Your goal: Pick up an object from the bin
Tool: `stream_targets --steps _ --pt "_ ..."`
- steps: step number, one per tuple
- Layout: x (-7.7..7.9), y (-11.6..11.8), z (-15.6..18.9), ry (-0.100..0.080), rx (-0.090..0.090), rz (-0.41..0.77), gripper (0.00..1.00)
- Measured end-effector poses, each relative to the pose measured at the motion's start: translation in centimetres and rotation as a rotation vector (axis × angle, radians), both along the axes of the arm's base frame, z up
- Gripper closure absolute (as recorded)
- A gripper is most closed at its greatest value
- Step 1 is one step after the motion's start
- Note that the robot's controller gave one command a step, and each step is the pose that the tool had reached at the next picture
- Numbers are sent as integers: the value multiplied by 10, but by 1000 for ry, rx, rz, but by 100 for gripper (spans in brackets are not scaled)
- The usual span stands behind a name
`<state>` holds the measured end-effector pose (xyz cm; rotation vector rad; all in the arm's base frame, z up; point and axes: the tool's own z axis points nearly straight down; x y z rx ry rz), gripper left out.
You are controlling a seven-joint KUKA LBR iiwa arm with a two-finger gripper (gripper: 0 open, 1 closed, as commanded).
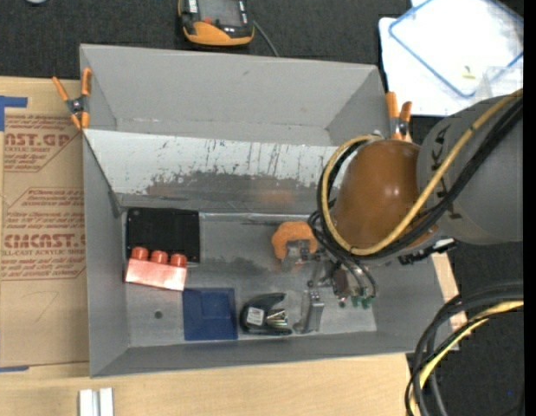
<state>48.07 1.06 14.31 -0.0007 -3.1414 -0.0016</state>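
Against the near wall of the bin (pixel 107 302) lie a dark blue square pad (pixel 209 314) and a small black gadget (pixel 266 316), perhaps a key fob. The claw (pixel 313 310) sits low, just right of the gadget; I cannot tell whether it is open or closed. Behind are a pink block (pixel 155 273), a black box (pixel 164 230) and an orange piece (pixel 289 235).

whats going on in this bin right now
A robot arm reaches in from the right, its gripper low near the lower right corner of the bin, right beside a small black gadget. An orange piece lies just above it in the view. A blue square, a pink block and a black box lie further left.
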Motion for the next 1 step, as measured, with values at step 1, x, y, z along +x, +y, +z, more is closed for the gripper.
stream_targets --steps 1 --pt "0 0 0 0 0 0 0"
